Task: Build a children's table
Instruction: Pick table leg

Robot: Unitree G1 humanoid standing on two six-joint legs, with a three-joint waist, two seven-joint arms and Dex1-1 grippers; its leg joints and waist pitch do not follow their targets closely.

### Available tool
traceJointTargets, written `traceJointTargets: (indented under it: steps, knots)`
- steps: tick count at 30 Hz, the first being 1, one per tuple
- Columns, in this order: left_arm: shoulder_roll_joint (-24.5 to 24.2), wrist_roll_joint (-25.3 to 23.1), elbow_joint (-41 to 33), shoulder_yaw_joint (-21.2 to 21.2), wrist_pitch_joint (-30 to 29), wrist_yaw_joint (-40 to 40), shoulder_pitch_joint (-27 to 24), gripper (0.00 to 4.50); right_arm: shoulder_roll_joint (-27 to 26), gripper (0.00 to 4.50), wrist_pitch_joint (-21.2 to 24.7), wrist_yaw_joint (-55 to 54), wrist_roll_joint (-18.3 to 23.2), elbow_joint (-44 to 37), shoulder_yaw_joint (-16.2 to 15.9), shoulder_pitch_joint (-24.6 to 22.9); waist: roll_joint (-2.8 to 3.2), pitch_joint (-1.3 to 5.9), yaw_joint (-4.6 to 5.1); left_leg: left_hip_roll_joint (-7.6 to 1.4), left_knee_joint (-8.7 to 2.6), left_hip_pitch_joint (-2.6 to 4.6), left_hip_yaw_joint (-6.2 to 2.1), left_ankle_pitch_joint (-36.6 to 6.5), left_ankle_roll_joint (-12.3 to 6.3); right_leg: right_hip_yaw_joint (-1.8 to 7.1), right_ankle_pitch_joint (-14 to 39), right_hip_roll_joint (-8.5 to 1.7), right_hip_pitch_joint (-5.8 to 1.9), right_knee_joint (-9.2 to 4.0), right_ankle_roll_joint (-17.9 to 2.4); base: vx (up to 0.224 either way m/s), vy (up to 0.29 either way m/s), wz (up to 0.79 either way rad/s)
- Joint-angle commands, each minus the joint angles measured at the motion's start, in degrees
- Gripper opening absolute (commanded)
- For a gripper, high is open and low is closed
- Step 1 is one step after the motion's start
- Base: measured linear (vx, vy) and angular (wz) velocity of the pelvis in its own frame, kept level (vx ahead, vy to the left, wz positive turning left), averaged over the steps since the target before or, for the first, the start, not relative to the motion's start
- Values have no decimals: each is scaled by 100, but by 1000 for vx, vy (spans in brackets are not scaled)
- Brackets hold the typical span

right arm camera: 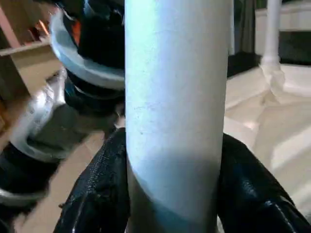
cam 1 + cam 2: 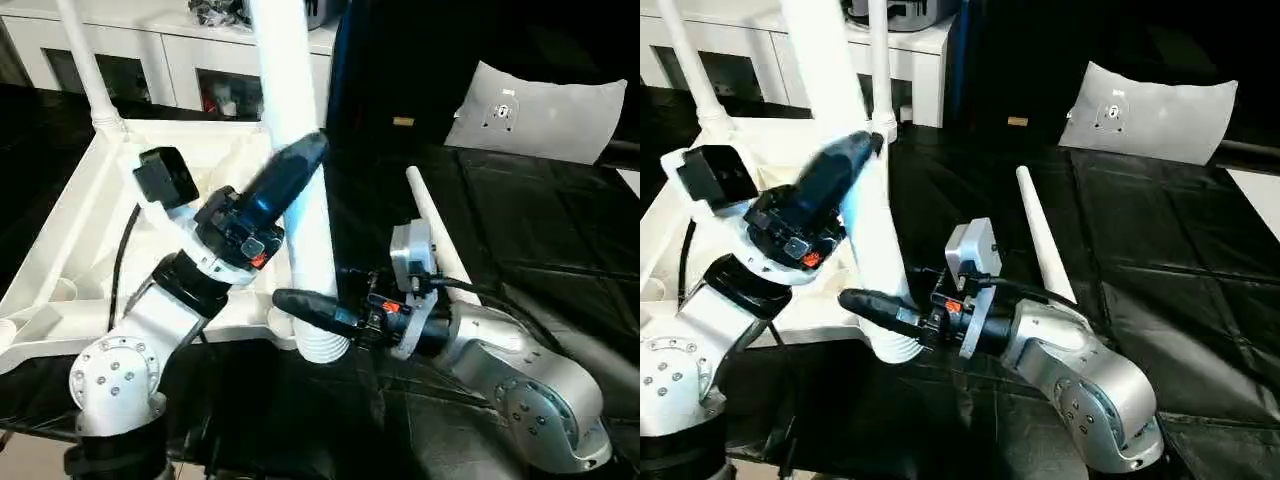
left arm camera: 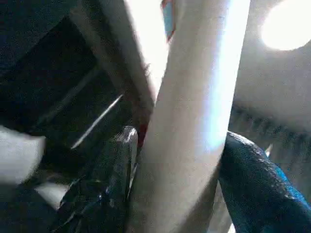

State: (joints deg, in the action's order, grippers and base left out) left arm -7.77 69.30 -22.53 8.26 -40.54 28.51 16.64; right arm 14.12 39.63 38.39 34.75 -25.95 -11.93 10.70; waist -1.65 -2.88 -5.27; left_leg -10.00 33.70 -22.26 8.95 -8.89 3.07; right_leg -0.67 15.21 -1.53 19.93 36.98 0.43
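Your two claws are both grasping the same white leg [image 2: 300, 150]. The left gripper [image 2: 300, 165] is closing on it higher up, and the right gripper [image 2: 305, 308] is closing on it low down, just above the ribbed foot of the leg. In the right wrist view you are seeing the black fingers [image 1: 99, 189] pressing on both sides of the round shaft, so this is a real hold and not only a touch. I am judging that you are holding at two heights because a long leg is tipping easily, and two grips are keeping it straight over the socket.

The table top [image 2: 70, 240] is lying upside down at the robot's left, with the ribbed underside facing up, so that the corner sockets are open to you. The leg you are holding is standing nearly upright at its near right corner, and its foot is sitting at the edge of the top; if it is already fully in the socket, I cannot tell.

Two other legs are already standing in the far corners. A spare leg [image 2: 435, 230] is lying on the black cloth [image 2: 540, 230], just beside your right wrist, waiting for its turn.

The grey-white panel [image 2: 545, 110] is resting farther back, well apart from the work.
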Motion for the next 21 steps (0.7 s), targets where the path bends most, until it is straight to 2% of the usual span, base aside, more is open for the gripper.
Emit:
traceJointTargets:
  steps: [1,2,6,7,8,9,10,12,15,18,21]
  knots:
    - [-64,-244,-240,-172,66,158,153,292,14,189,23,-222,-145,164,36,-41,46,275,-2,-268,-403,154,-95,-1260,445,247,714,-493,-75,-532,-282,0,0,0]
    - [-64,-244,-240,-172,66,158,153,292,14,189,23,-222,-145,164,36,-41,53,284,-3,-269,-399,162,-91,-1222,465,243,677,-500,-73,-526,-328,0,0,0]
    - [231,517,-244,210,241,120,199,292,-209,189,32,-347,127,218,267,-29,47,284,-2,-262,-383,157,-79,-1247,445,234,591,-504,-74,-510,-578,0,0,0]
    - [248,490,-258,184,296,118,188,292,-279,189,61,-383,214,213,314,-13,53,287,-4,-262,-380,156,-75,-1241,434,236,586,-506,-75,-510,-595,0,0,0]
    - [174,54,-288,30,400,105,188,292,-330,189,94,-419,277,197,335,3,64,280,-1,-272,-396,154,-85,-1265,425,238,598,-497,-69,-523,-570,0,0,0]
    - [-73,-761,-330,-306,553,166,199,292,-364,189,135,-447,314,181,342,13,46,268,1,-292,-424,159,-100,-1308,382,245,652,-497,-69,-553,-458,0,0,0]
    - [-73,-761,-330,-306,553,166,199,292,-364,189,135,-447,314,181,342,13,61,275,0,-300,-425,162,-107,-1325,397,245,661,-499,-69,-535,-388,0,0,0]
    - [-421,-1568,-363,-718,730,396,157,292,-417,189,158,-507,321,169,335,-3,86,273,10,-292,-437,177,-115,-1421,462,244,812,-506,-48,-542,-276,0,0,0]
    - [-597,-1831,-354,-782,787,448,137,292,-446,189,156,-571,287,174,336,-15,93,280,14,-288,-432,178,-108,-1423,553,241,760,-511,-39,-529,-368,0,0,0]
    - [-770,-1948,-319,-702,912,467,145,292,-444,189,156,-654,309,189,373,-20,87,289,12,-272,-421,171,-101,-1355,548,237,594,-507,-51,-511,-454,0,0,0]
    - [-903,-1875,-273,-548,978,622,63,292,-482,189,137,-749,396,218,504,-12,96,286,13,-269,-420,171,-97,-1393,550,237,585,-505,-41,-508,-510,0,0,0]
